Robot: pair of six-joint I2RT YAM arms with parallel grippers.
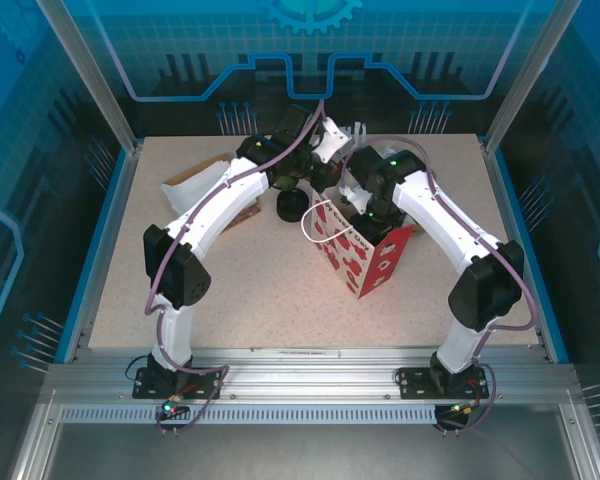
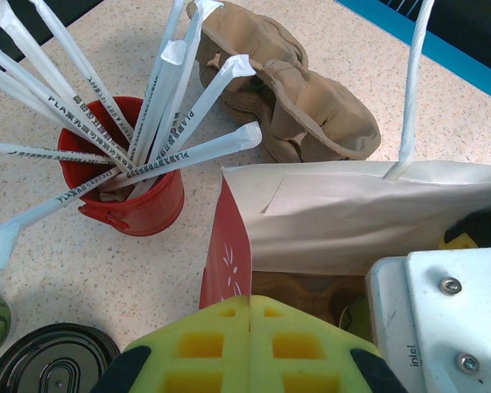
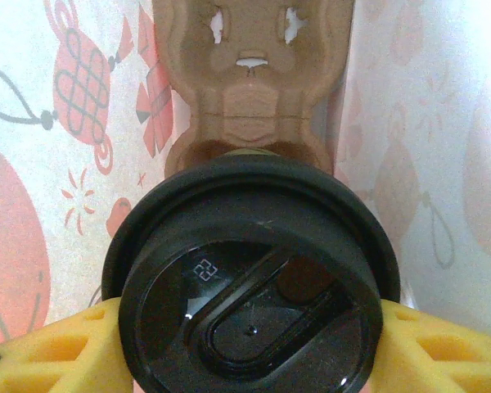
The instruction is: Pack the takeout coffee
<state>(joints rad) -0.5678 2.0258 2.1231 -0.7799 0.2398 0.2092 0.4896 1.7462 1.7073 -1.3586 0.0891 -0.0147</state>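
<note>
The takeout coffee (image 3: 250,282) shows its round black lid from above, held between the yellow fingers (image 3: 57,348) of my right gripper (image 3: 250,348). It hangs inside the red-and-white patterned paper bag (image 1: 365,250), just above a brown cardboard cup carrier (image 3: 250,90) on the bag's floor. My right gripper (image 1: 353,205) reaches down into the bag's mouth. My left gripper (image 2: 250,307) is shut, with the bag's red side edge (image 2: 229,254) running into the seam between its fingers. It sits at the bag's back rim (image 1: 325,190).
A red cup of white straws (image 2: 127,180) stands behind the bag, and a second brown carrier (image 2: 311,106) lies to the right of it. Another black-lidded cup (image 2: 49,368) sits on the table (image 1: 293,205). Folded paper (image 1: 195,180) lies at the back left. The bag's white handle (image 2: 413,82) stands up.
</note>
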